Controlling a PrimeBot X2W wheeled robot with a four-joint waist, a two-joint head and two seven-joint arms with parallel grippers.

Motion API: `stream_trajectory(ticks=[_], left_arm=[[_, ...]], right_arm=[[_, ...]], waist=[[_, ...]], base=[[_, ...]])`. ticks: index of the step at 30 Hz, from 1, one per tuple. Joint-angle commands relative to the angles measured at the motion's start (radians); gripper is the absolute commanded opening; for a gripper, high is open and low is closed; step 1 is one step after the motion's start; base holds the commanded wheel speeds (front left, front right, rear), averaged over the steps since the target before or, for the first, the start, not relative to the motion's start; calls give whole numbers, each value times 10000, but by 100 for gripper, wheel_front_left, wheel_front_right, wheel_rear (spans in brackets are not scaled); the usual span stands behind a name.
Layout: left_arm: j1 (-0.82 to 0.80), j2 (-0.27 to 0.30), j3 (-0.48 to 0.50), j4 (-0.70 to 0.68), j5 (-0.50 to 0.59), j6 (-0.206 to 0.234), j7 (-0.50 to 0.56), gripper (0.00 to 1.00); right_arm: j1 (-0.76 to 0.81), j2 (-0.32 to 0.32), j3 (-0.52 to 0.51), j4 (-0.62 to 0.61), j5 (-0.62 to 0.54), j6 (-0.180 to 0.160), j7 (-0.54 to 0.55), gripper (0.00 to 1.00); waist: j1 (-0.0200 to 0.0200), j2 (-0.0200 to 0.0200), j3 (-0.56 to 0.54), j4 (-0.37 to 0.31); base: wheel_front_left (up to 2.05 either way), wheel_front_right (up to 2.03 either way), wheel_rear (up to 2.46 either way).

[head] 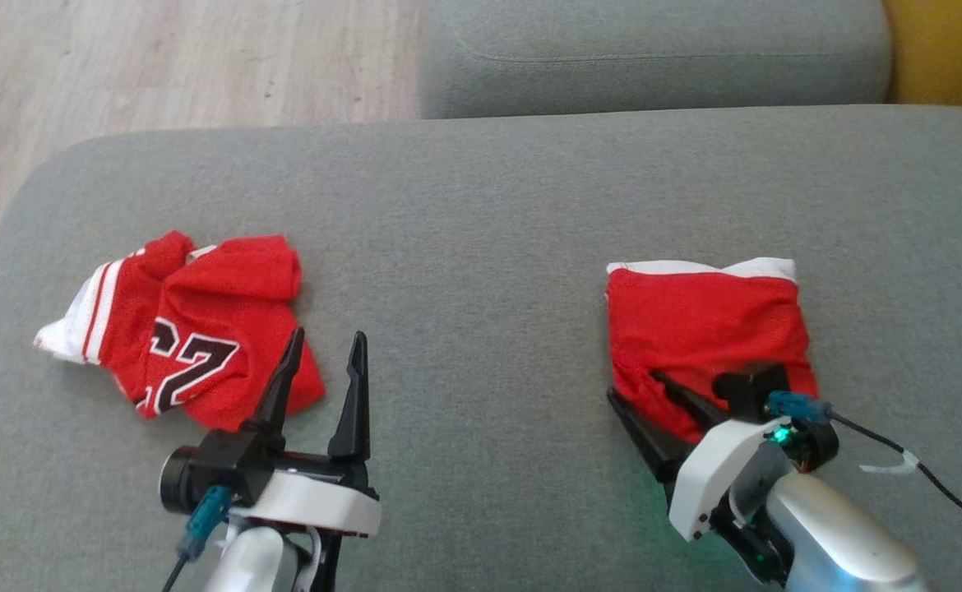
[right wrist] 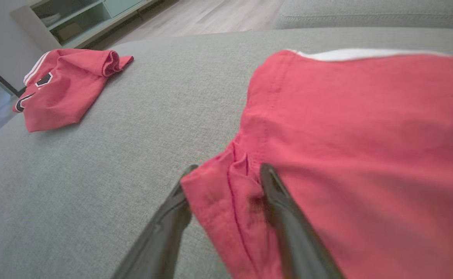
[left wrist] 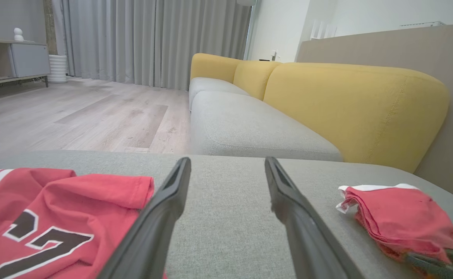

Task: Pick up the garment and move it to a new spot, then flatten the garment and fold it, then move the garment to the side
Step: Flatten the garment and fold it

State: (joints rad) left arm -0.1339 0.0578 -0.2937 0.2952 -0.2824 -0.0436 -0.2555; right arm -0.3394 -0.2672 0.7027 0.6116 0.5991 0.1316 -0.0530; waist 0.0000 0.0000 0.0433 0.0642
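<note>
Right tool (head: 633, 385) straddles the near-left corner of the folded red garment (head: 703, 321); the cloth runs away from it across the grey cushion (head: 489, 205). Left tool (head: 329, 334) gapes wide beside the numbered jersey (head: 201, 329). We judge the right arm nearer.

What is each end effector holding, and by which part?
Left end effector: open, holding nothing. Right end effector straddles the near-left corner of the folded red garment, fabric bunched between its fingers; it is not clamped.
</note>
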Motion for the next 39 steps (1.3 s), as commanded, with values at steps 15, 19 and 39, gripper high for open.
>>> stream_trajectory(ticks=[15,19,39], left_arm=[[-119,71,419,-838,-73,64,-63,100],[-84,46,471,-990,-63,62,-63,100],[393,-67,943,-1238,176,31,-63,100]], right_arm=[[-178,-1214,-3122,-2973,506,-9,-993,100],[139,-1075,-4338,-3235,-191,-9,-1216,100],[2635,2054,-6795,-4193,-4164,-9,-2018,100]], waist=[[0,0,-408,-1173],[0,0,-414,-1322],[0,0,-142,-1267]], base=[[0,0,0],[0,0,0],[0,0,0]])
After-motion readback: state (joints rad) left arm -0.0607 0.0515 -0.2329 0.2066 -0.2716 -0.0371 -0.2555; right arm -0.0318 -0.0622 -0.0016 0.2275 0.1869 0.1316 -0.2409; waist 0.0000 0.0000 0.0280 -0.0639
